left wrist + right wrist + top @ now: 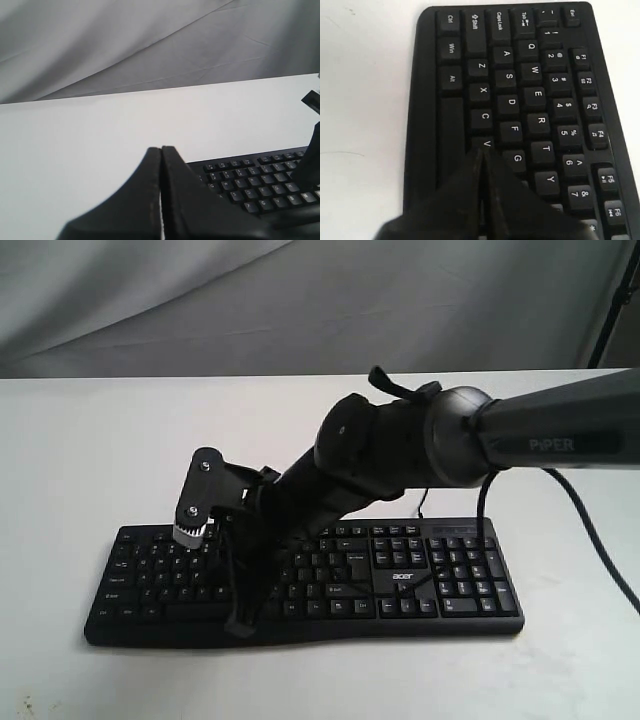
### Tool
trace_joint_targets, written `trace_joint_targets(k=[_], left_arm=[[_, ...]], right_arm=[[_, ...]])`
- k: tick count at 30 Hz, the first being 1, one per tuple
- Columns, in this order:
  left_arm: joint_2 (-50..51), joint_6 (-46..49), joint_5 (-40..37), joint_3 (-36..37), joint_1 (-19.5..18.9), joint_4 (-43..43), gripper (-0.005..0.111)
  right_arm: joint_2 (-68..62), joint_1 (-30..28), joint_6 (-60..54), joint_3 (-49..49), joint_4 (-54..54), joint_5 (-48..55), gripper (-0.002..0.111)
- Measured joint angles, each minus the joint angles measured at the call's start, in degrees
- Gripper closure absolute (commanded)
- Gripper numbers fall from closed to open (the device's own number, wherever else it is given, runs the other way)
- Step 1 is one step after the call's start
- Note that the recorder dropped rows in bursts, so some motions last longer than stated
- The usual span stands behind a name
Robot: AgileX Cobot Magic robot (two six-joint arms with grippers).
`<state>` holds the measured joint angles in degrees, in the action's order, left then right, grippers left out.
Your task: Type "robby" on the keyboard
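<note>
The black keyboard (pixel 400 580) with white-lettered keys and an "acer" logo lies on the white table, front edge toward the camera. My right gripper (pixel 240 625) reaches across from the right and points down at the keyboard's left-middle. In the right wrist view it (pixel 481 151) is shut with nothing held, its tip at the V key (pixel 486 144), hiding the key beside it on the keyboard (pixel 520 100). My left gripper (pixel 161 148) is shut and empty, off the keyboard's (pixel 255 185) left end. It does not show in the exterior view.
The white table (pixel 90 440) spreads around the keyboard, with a grey cloth backdrop (pixel 300 300) behind. A thin black cable (pixel 420 503) leaves the keyboard's back edge, and a thicker arm cable (pixel 590 530) trails off to the right. The right arm (pixel 560 435) hangs over the keyboard's right half.
</note>
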<state>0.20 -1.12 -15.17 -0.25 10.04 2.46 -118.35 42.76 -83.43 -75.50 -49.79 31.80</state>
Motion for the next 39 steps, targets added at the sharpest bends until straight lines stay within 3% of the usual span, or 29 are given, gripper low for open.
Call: trace_joint_targets(k=[39], left_arm=[[0.0, 0.0, 0.0, 0.0, 0.0, 0.0, 0.107]], right_arm=[[-2.2, 0.1, -2.7, -0.3, -2.5, -1.1, 0.108]])
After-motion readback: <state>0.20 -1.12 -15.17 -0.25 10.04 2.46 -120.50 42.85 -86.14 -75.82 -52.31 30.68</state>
